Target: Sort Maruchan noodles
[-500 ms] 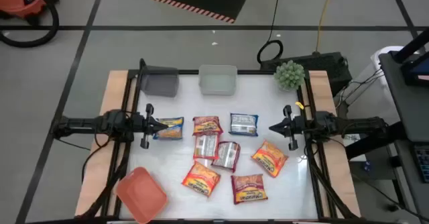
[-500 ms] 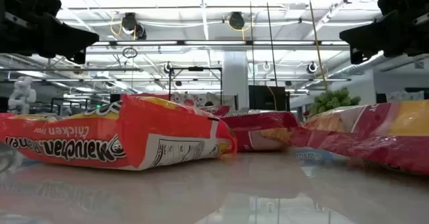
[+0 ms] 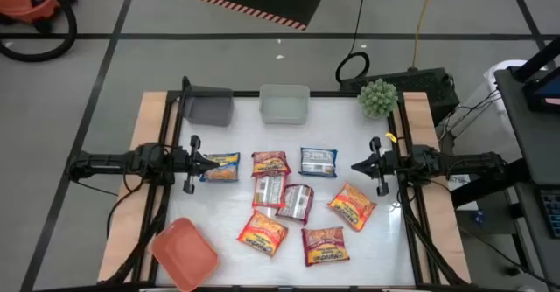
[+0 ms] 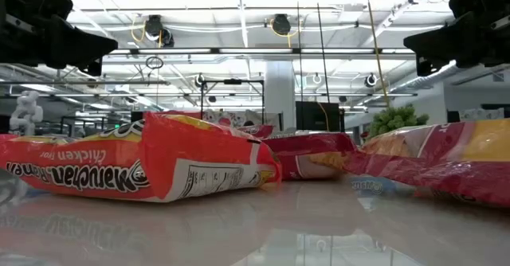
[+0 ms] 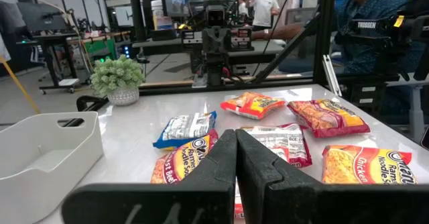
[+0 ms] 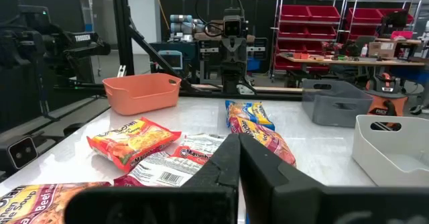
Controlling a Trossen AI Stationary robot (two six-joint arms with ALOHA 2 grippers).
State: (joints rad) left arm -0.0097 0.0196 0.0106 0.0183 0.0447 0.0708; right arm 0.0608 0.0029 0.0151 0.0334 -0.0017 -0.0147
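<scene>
Glossy white table [image 3: 350, 239] with bare wood side strips, seen from above; clock directions below are read on that overhead view. Eight Maruchan noodles packets lie loose around the table centre, all flat, crinkled plastic rectangles. A blue-and-yellow packet [image 3: 220, 167] sits at 9 o'clock, just under the left gripper [image 3: 203, 162]. An orange-red packet [image 3: 270, 163] lies just above centre, and a blue packet with a pale label [image 3: 318, 161] lies at 2 o'clock. Two silvery-pink packets [image 3: 269, 190] [image 3: 297, 202] occupy the centre, touching or overlapping one another. Three more orange-red packets lie lower: one [image 3: 353, 205] at 4 o'clock, one [image 3: 325, 245] at 5 o'clock, one [image 3: 262, 233] at 7 o'clock. At the 12 o'clock edge stand a dark grey rigid bin [image 3: 208, 106] and, to its right, a pale translucent bin [image 3: 284, 105]; a salmon-red shallow bin [image 3: 184, 253] sits tilted at the 8 o'clock corner. A small green potted plant [image 3: 378, 98] stands at 1 o'clock. The left gripper hovers at the 9 o'clock edge, fingers pressed together, empty. The right gripper [image 3: 360, 165] hovers at the 3 o'clock edge, fingers likewise pressed together, empty. In the low view the nearest orange-red wrapper [image 4: 143, 166] appears puffed and shiny.
</scene>
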